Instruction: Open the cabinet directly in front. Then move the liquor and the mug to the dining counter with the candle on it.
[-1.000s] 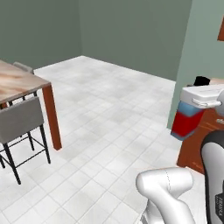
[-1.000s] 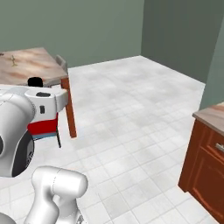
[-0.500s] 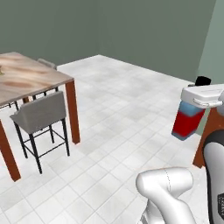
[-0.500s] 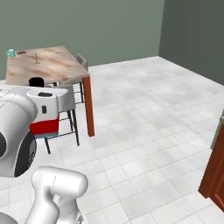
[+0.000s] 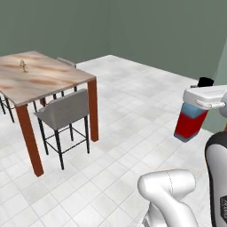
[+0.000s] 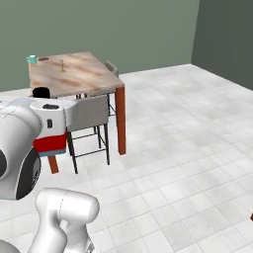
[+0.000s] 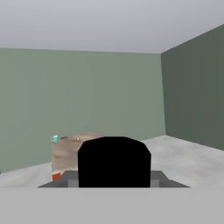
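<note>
Since the earlier frames the base has driven on, so the whole scene has shifted: the rectangular marble-topped dining counter with reddish-brown legs (image 5: 48, 80) now sits fuller in both base views, and the wooden drawers seen before are gone from the picture. The white arm's gripper (image 5: 205, 98) is closed on the squarish blue-and-red liquor bottle with a black cap (image 5: 190, 124), carried upright above the floor. The right base view adds the small teal mug (image 6: 32, 60) at the counter's far left corner, with the slim olive-gold candle holder (image 6: 62, 65) nearer the middle. The hand view shows the bottle's black cap close up. Grey chairs (image 5: 66, 111), white tiled floor (image 5: 133, 106), green walls (image 5: 146, 31).
</note>
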